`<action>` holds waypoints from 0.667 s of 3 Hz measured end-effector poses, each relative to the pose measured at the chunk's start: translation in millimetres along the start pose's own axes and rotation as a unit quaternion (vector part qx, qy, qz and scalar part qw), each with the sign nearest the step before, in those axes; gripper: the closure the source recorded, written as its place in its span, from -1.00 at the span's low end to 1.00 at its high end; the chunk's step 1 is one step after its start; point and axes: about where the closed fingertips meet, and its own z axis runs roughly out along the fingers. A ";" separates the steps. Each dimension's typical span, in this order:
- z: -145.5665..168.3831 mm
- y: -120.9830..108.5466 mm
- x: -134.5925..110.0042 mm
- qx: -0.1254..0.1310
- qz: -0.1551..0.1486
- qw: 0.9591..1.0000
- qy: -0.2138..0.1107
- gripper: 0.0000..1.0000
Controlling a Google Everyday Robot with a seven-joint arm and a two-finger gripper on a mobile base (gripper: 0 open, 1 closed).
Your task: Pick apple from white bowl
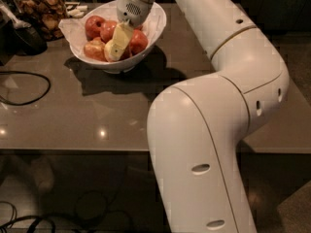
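The apple (94,50) sits low in the bowl (127,65), on its left side, packed among redder apples, close to the far left corner of the counter (97,115). The end effector (115,43) is down inside the bowl, just beside the apple. Whether it is apart or clamped, I cannot tell.

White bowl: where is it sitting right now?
In the camera view, the white bowl sits at the table's far left, right of a jar; the gripper reaches down into it among the apples.
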 end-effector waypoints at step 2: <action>0.2 -0.1 0.1 0.000 0.000 1.000 0.000 0.96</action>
